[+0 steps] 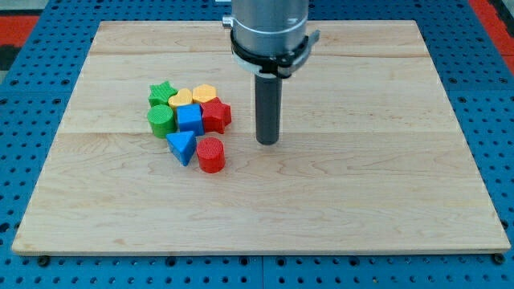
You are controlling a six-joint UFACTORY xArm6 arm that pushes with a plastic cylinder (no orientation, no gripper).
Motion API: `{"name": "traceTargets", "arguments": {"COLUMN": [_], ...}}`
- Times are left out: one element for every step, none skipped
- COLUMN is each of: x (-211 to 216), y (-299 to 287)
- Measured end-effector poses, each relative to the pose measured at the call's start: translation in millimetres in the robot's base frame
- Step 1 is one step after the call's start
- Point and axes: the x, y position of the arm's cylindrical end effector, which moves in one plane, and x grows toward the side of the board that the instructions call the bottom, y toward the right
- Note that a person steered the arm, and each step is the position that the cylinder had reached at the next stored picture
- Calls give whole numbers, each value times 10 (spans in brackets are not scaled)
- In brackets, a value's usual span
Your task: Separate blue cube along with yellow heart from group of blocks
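With the arm's upper part cut off at 12 o'clock, my tip, bare and holding nothing, rests at 3 o'clock of eight clustered blocks, clear of them, where the blue cube touches the yellow heart at its 11 o'clock.

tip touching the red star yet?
Apart. The camera view shows bare board between my tip and the red star, which lies to the view's left.
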Motion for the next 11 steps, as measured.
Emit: {"name": "traceTargets", "arguments": {"x": [217,499,275,266,209,-37,-304,-623,-820,-933,-1300], "y": [-288,-301,-567,-995,-890,-923,-983,-956,-1086,-1359,-1197]}}
